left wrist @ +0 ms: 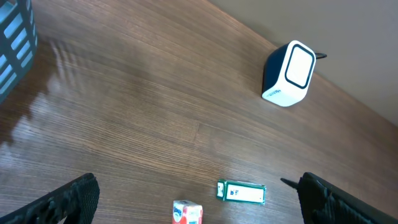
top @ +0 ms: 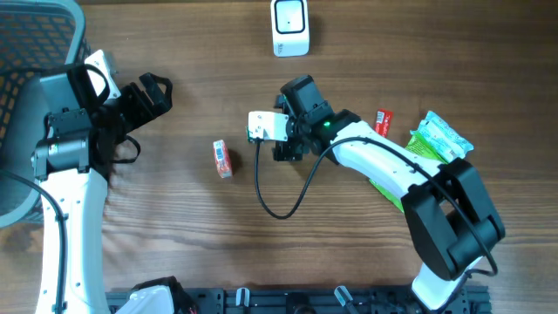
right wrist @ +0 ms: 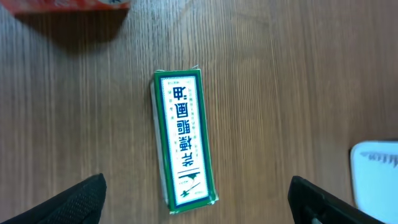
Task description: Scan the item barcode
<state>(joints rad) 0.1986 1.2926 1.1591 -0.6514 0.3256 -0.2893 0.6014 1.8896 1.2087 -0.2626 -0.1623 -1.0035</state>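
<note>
The item, a flat green-and-white box, lies on the wooden table between the wide-spread fingers of my right gripper, touching neither one. Overhead, the box sits just left of the right gripper. The white barcode scanner stands at the far edge, its window facing up. My left gripper hangs open and empty at the far left. The left wrist view shows the scanner and the box ahead of the left gripper.
A small red-and-white carton lies left of the box. A green snack bag and a red packet sit at the right. A grey mesh basket fills the far left corner. A black cable loops over the table.
</note>
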